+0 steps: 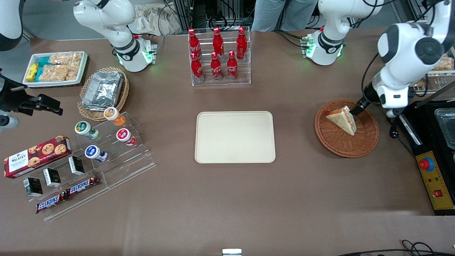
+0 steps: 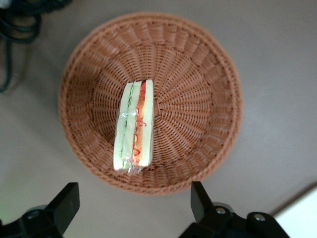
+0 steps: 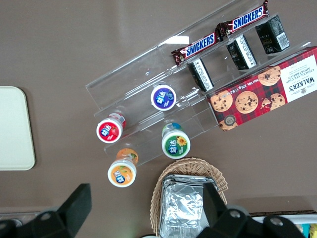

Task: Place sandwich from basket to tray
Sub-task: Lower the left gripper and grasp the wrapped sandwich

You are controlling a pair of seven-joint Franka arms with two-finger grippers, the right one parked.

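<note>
My claw (image 2: 133, 208) hangs above the basket (image 1: 366, 140) with fingers (image 2: 66, 204) spread apart, gripping nothing. The sandwich (image 2: 133, 126) lies inside the basket, well apart from the tray (image 1: 235, 137).

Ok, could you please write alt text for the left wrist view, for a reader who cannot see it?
A triangular sandwich wrapped in clear film lies in a round reddish-brown wicker basket on a brown table, its green and red-orange filling facing the camera. The open gripper hovers above the basket's rim, its two black fingers touching nothing.
</note>
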